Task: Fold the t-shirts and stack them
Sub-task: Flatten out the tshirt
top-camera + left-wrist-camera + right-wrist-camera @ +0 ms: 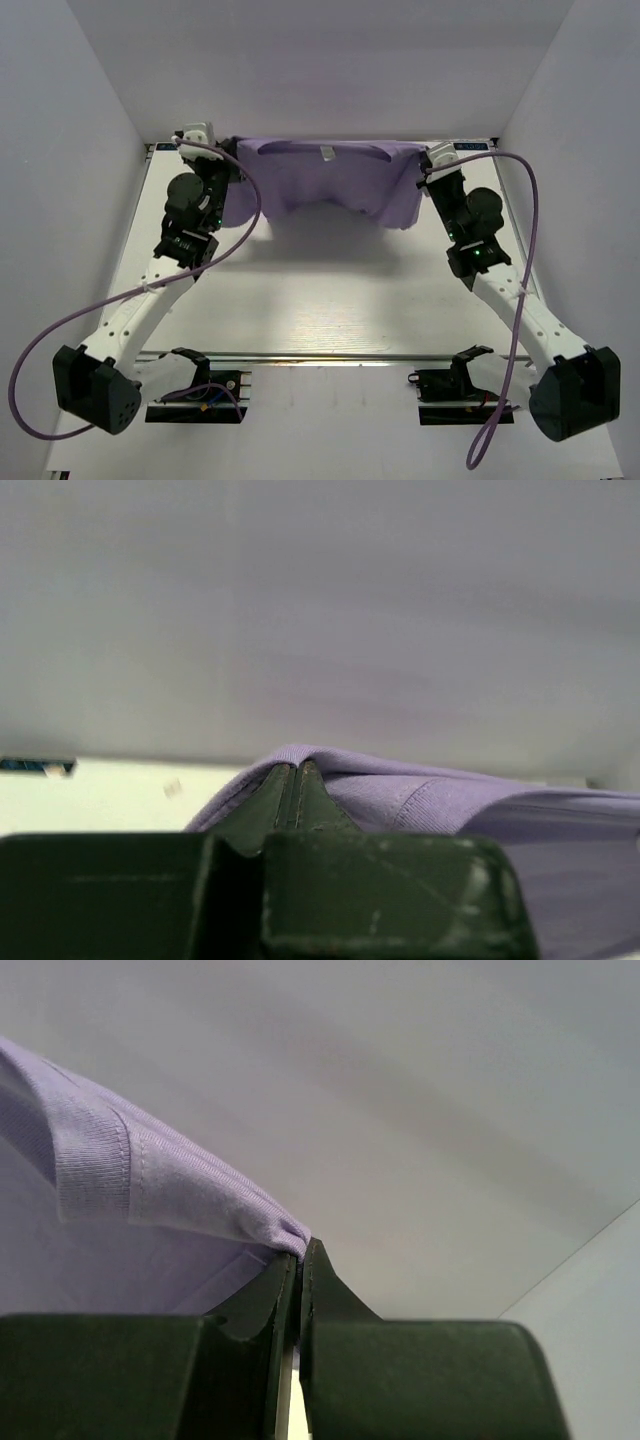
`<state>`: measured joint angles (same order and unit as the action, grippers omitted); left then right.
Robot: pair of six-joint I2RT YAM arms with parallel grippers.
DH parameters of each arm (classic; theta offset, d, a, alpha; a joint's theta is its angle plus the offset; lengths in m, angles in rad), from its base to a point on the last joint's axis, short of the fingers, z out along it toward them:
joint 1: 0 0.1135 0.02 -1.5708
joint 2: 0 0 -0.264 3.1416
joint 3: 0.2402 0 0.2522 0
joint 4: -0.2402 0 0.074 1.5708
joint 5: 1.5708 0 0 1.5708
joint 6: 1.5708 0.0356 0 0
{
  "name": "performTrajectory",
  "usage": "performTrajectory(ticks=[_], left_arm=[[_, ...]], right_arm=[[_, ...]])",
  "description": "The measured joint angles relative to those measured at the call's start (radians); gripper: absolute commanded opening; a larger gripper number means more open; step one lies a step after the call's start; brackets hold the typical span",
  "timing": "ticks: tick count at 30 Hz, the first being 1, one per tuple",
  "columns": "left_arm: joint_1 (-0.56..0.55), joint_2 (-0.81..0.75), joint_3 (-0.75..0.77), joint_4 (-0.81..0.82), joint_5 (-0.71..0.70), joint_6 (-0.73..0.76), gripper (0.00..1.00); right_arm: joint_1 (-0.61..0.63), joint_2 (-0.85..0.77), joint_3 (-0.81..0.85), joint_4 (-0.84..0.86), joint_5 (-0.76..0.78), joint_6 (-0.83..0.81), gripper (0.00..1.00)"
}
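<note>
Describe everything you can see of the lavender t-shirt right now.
The lavender t-shirt is plain soft knit cloth with a round neck, a small white neck tag and stitched sleeve hems. It is stretched wide at the far edge of the table, unfolded, its lower edge sagging unevenly. The left claw is shut on one upper corner and the right claw on the other; it appears to hang between them, casting a shadow below.

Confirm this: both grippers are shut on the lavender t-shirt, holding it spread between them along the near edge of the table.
Wrong in one respect: the top external view shows the t-shirt along the far edge of the table, not the near one. Left gripper and right gripper are indeed shut on it, spreading it between them.
</note>
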<state>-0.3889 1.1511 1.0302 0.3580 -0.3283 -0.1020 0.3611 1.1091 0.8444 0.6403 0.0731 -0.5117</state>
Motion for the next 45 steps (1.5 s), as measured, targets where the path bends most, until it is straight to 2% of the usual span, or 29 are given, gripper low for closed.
performTrajectory(ticks=[7, 14, 21, 26, 29, 30, 31, 32, 33, 34, 35, 36, 37, 38, 39, 40, 45], left_arm=[[0.004, -0.121, -0.169, -0.252, 0.103, -0.140, 0.00], [0.007, -0.221, -0.358, -0.377, 0.239, -0.246, 0.00], [0.006, -0.229, -0.399, -0.553, 0.402, -0.330, 0.00], [0.005, -0.302, -0.458, -0.704, 0.500, -0.426, 0.00], [0.000, -0.311, -0.465, -0.826, 0.542, -0.462, 0.00], [-0.001, -0.313, -0.465, -0.872, 0.551, -0.473, 0.00], [-0.001, -0.315, -0.467, -0.910, 0.556, -0.482, 0.00], [-0.001, -0.318, -0.471, -0.944, 0.562, -0.489, 0.00], [-0.001, -0.322, -0.477, -0.974, 0.568, -0.493, 0.02], [-0.001, -0.324, -0.486, -1.004, 0.575, -0.498, 0.20], [-0.002, -0.325, -0.494, -1.033, 0.581, -0.501, 0.30], [-0.003, -0.325, -0.502, -1.062, 0.587, -0.506, 0.53], [-0.004, -0.325, -0.506, -1.089, 0.592, -0.511, 0.99], [-0.005, -0.325, -0.506, -1.114, 0.596, -0.511, 1.00], [-0.006, -0.328, -0.505, -1.138, 0.597, -0.521, 1.00], [-0.006, -0.330, -0.504, -1.146, 0.597, -0.520, 1.00], [-0.007, -0.331, -0.423, -1.165, 0.544, -0.516, 1.00]], right_arm=[[-0.002, -0.143, -0.108, -0.293, -0.018, 0.195, 0.00], [-0.008, -0.243, -0.182, -0.540, -0.019, 0.472, 0.00], [-0.016, -0.301, -0.207, -0.856, -0.024, 0.718, 0.00], [-0.020, -0.323, -0.235, -1.070, -0.070, 0.881, 0.00], [-0.021, -0.320, -0.275, -1.186, -0.098, 0.980, 0.08], [-0.021, -0.314, -0.285, -1.222, -0.105, 1.015, 0.15], [-0.021, -0.304, -0.291, -1.259, -0.108, 1.046, 0.31], [-0.021, -0.298, -0.293, -1.294, -0.109, 1.074, 0.36], [-0.021, -0.285, -0.297, -1.318, -0.106, 1.094, 0.46], [-0.021, -0.277, -0.302, -1.342, -0.105, 1.112, 0.51], [-0.021, -0.270, -0.307, -1.360, -0.104, 1.120, 0.57], [-0.021, -0.266, -0.314, -1.375, -0.107, 1.127, 0.64], [-0.021, -0.263, -0.320, -1.386, -0.111, 1.131, 0.75], [-0.021, -0.263, -0.320, -1.399, -0.115, 1.131, 0.77], [-0.021, -0.266, -0.320, -1.401, -0.118, 1.126, 0.87], [-0.021, -0.270, -0.319, -1.399, -0.121, 1.118, 0.90], [-0.022, -0.300, -0.256, -1.330, -0.139, 1.063, 0.90]])
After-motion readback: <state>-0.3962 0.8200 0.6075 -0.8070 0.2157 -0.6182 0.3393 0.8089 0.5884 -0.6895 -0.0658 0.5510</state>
